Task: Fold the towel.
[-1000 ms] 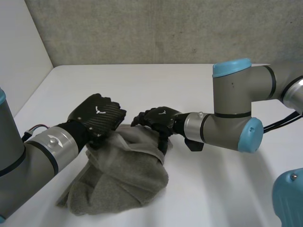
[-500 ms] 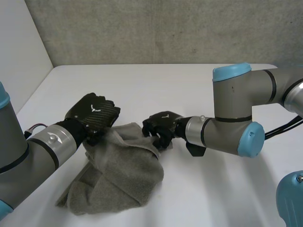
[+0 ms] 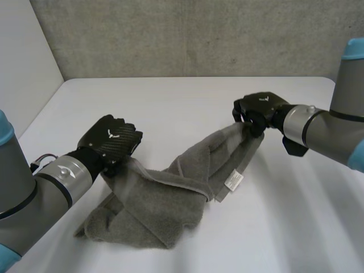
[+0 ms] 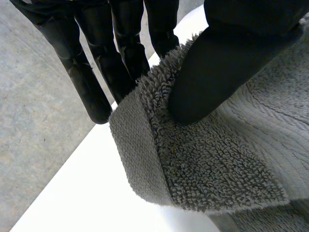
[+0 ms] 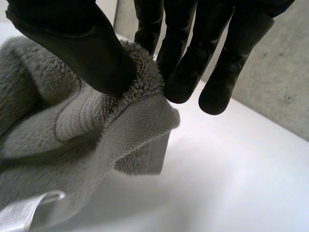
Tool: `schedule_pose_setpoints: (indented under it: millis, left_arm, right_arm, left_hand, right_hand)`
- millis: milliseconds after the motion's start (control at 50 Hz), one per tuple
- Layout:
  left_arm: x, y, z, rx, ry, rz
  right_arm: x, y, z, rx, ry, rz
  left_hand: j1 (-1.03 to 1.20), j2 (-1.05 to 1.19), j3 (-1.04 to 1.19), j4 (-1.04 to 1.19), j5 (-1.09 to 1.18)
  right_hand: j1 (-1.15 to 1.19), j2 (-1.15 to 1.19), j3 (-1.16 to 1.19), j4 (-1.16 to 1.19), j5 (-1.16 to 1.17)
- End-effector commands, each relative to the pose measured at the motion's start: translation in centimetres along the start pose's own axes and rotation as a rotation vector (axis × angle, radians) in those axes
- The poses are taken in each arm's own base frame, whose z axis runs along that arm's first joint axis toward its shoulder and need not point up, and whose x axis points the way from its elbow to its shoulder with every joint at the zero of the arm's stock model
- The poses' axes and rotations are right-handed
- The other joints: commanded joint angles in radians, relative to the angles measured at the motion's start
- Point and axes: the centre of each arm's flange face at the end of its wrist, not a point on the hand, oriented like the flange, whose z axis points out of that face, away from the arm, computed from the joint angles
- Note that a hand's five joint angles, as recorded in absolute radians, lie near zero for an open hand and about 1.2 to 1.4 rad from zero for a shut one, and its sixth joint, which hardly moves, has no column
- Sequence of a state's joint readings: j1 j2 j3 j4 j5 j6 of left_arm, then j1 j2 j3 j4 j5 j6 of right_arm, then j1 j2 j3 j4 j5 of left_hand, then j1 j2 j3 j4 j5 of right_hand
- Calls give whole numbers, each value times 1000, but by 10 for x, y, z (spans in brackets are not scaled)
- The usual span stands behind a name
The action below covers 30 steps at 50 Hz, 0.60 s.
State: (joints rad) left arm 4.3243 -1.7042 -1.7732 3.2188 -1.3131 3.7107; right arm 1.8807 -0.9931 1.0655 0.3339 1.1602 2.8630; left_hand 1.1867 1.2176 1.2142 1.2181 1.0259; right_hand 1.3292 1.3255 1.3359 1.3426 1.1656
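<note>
You've got the grey towel (image 3: 165, 199) strung between both hands.
Thumb-and-finger pinch: left hand (image 3: 111, 139) on a corner, right hand (image 3: 257, 109) on an edge; white label (image 3: 233, 181) over the table (image 3: 170, 102).

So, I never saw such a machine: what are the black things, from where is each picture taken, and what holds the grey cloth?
This is a robot with two arms at a white table; the black parts are its hands. One picture looks down from between the arms; the other two come from cameras on the wrists. A grey towel lies partly on the table. The left hand pinches its edge; the right hand pinches another part, held higher.
</note>
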Motion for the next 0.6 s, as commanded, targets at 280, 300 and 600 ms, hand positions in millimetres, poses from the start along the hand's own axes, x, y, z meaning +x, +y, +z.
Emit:
schedule_pose_setpoints:
  millis: [280, 300, 600]
  left_arm:
    - [-60, -4, -38, -61, -183, -33]
    - [-64, -11, -43, -43, -189, -29]
    - [-72, -44, -66, 72, -223, -126]
  right_arm:
    - [51, -36, -99, -65, 212, -415]
    - [51, -45, -107, -42, 228, -424]
    - [40, -71, -143, -16, 257, -444]
  left_hand:
    - [210, 179, 182, 178, 196]
    - [210, 179, 182, 178, 196]
    - [210, 179, 182, 178, 196]
  right_hand:
    - [67, 71, 60, 54, 56]
    - [67, 71, 60, 54, 56]
    - [67, 71, 60, 54, 56]
